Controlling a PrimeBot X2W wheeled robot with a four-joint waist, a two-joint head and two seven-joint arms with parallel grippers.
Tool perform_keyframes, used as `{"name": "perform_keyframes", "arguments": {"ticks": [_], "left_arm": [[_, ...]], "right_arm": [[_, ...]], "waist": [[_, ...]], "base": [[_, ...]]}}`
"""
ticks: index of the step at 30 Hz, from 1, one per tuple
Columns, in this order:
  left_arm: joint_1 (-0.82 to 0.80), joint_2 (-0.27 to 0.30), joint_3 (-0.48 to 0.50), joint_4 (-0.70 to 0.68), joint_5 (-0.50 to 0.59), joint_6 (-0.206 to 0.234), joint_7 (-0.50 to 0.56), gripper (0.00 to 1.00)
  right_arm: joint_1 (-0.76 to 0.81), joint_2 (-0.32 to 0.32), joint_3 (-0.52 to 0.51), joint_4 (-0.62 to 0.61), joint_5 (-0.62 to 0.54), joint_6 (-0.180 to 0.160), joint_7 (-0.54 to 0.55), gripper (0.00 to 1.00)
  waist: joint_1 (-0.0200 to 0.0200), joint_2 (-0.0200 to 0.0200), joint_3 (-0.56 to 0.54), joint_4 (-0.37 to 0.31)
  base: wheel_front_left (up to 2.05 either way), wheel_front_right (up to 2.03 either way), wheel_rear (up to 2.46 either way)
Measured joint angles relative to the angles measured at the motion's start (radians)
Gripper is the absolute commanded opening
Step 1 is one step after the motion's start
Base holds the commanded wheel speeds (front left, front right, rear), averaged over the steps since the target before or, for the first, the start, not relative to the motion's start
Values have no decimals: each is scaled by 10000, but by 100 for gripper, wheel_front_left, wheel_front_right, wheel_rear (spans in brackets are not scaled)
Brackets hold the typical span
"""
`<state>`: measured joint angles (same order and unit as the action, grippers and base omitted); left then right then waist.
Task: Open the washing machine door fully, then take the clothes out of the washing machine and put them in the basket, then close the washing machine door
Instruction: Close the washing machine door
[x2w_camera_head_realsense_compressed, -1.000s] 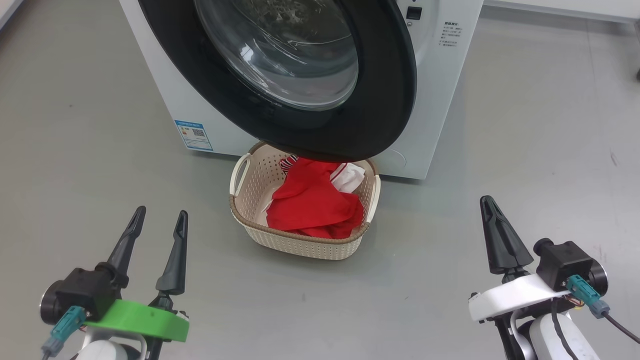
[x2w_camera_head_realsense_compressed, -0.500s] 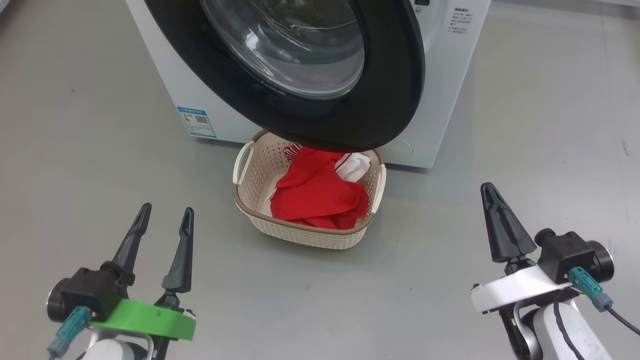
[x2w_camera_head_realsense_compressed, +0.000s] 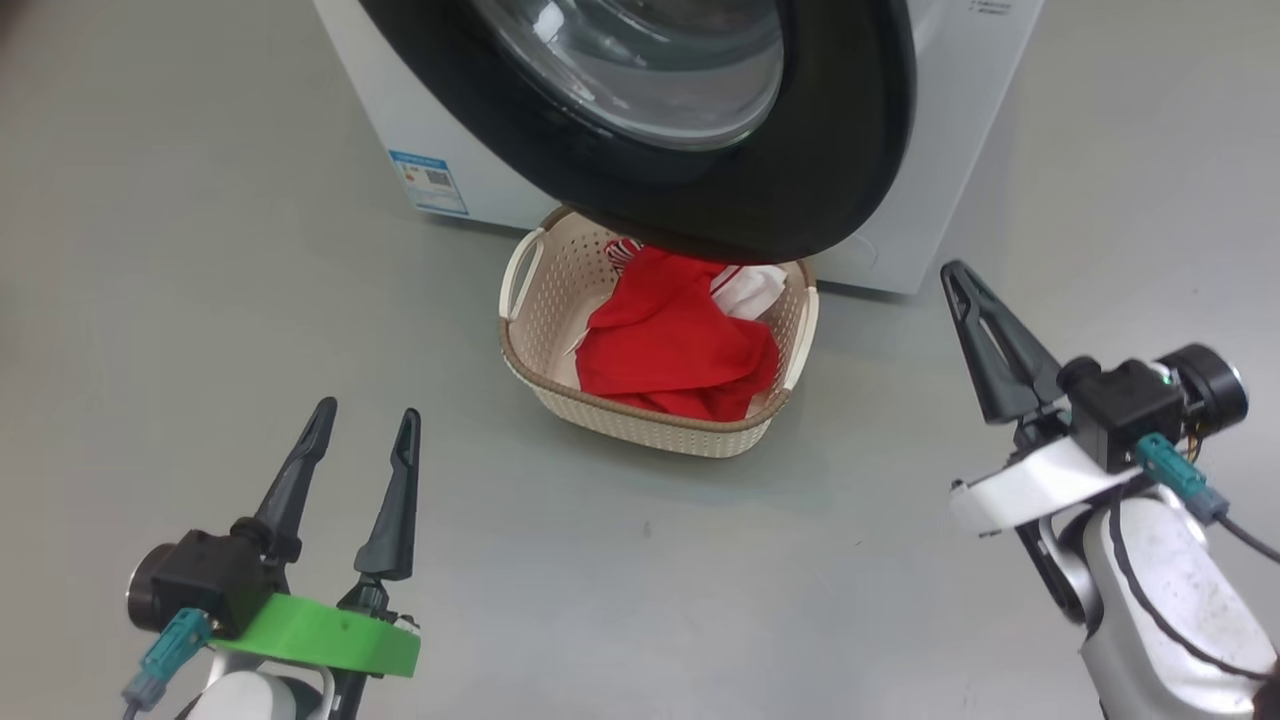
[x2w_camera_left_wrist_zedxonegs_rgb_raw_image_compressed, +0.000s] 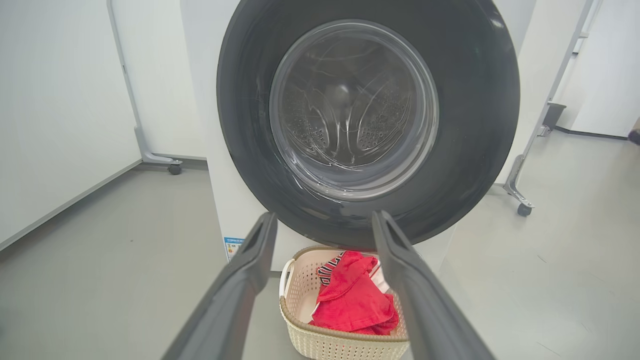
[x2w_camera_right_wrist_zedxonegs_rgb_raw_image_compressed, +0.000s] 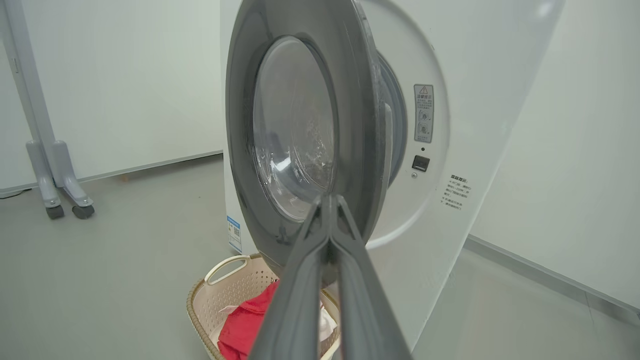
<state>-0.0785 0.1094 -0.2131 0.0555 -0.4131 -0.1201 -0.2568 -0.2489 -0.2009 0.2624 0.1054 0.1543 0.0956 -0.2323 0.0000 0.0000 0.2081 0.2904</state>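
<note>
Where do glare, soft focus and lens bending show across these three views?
Head view: pale reflections streak the washing machine door, and a soft shadow rims the basket. Left wrist view: the left gripper has soft-looking fingers. Right wrist view: the washing machine looks skewed, its sides leaning.

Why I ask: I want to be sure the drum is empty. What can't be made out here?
- Drum: left wrist view, seen through the door's glass only; reflections blur its bottom.
- Basket's far end and part of the clothes: head view, under the door's rim.
- Sticker print: head view, too small.
- Door's top: head view, cut by the upper edge.
</note>
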Motion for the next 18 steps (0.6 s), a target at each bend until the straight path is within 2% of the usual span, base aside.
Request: {"name": "perform_keyframes", "arguments": {"ticks": [18], "left_arm": [[-768,-362,-535,-15,0,-44,0,100]], "right_arm": [[-1896,-750,349,821,-198,207,523,0]], "waist": [[0,0,1161,1114]], "base": [[0,0,0]]}}
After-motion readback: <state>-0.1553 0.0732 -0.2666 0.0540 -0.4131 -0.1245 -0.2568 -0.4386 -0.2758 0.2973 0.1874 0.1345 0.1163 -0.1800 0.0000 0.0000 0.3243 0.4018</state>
